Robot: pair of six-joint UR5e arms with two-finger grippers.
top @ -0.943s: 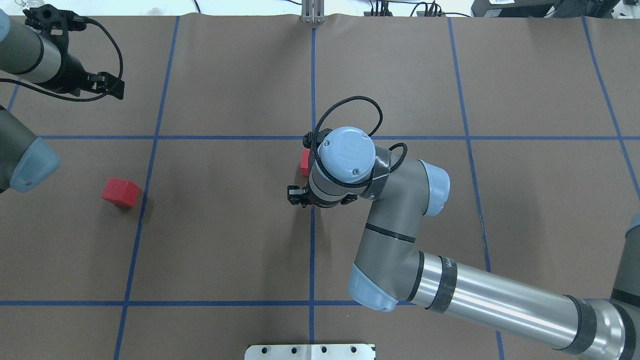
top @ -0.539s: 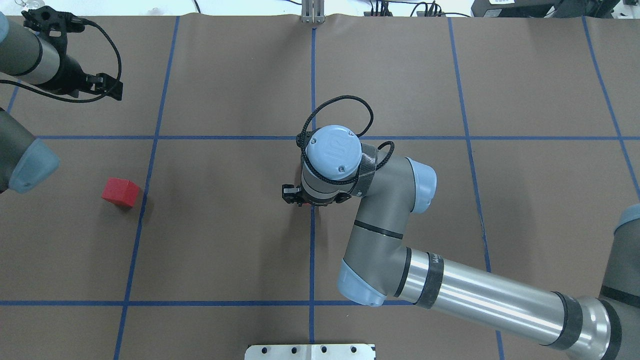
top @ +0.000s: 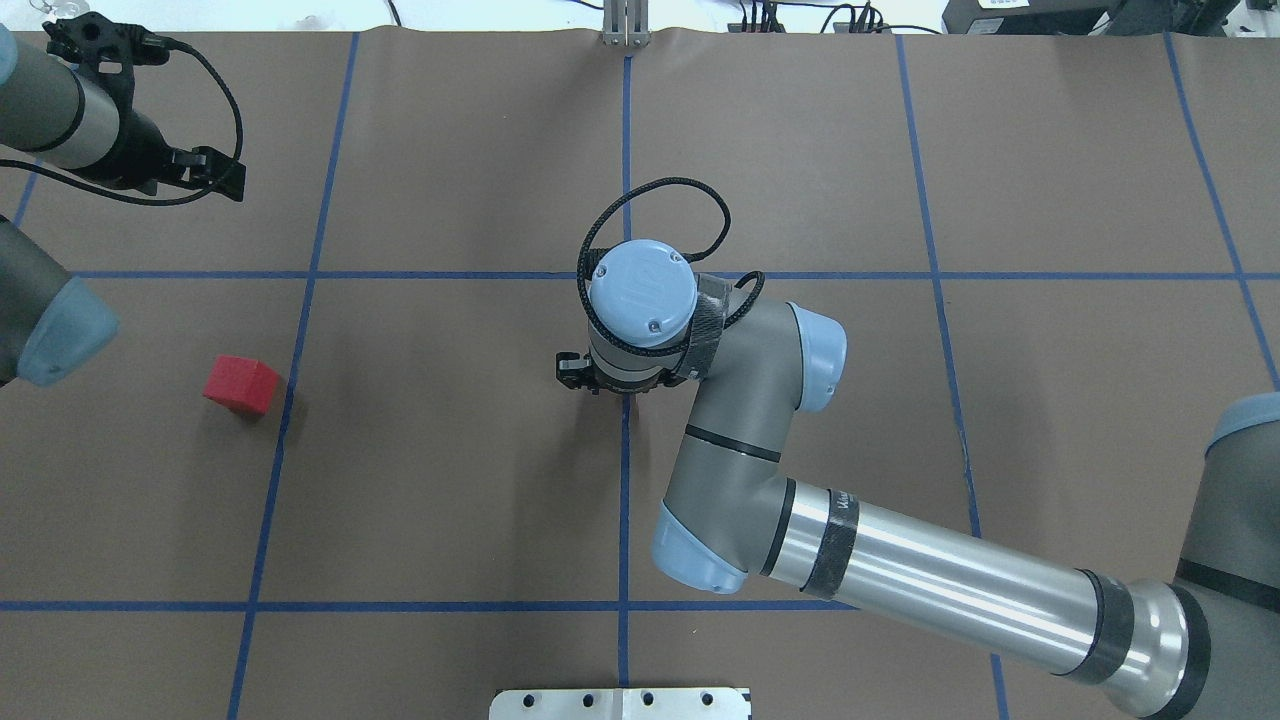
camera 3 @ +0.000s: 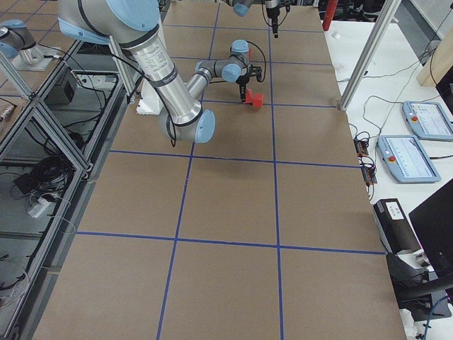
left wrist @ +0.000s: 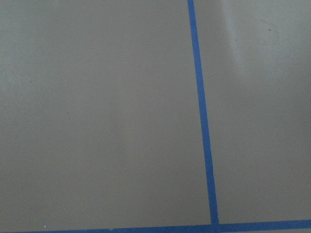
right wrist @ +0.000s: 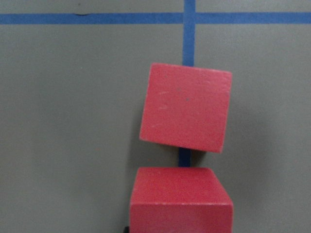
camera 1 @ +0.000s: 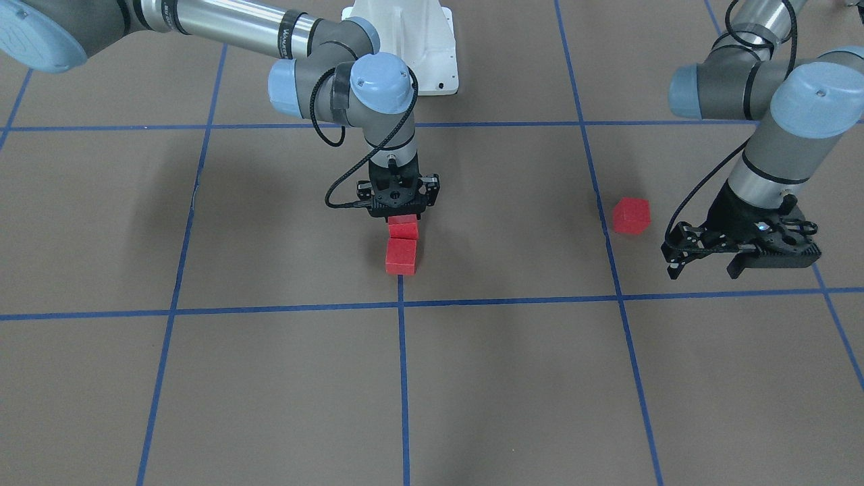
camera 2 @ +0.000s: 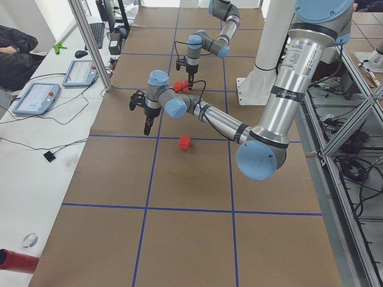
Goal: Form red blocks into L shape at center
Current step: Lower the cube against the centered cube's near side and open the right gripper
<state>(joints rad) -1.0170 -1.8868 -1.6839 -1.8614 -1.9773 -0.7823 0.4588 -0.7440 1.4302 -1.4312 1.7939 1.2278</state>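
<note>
Every block [camera 1: 401, 256] [camera 1: 403, 228] [camera 1: 632, 216] is plain matte red. The surface [camera 1: 270, 378] is flat brown, gridded with blue tape [camera 1: 403, 378]. The right arm [camera 1: 223, 25] and left arm [camera 1: 776, 145] are grey and bright silver, with pale blue joint caps and black bands. The right gripper [camera 1: 403, 219] and left gripper [camera 1: 703, 270] are black. The base plate [camera 1: 432, 40] is white

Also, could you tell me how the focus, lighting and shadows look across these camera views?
Right wrist view: the farther red block is crisp, the nearer red block slightly soft, dim shadow beside both. Left wrist view: flat, even light on the blue tape. Overhead view: a soft shadow falls below the right arm, which hides both centre blocks.
</note>
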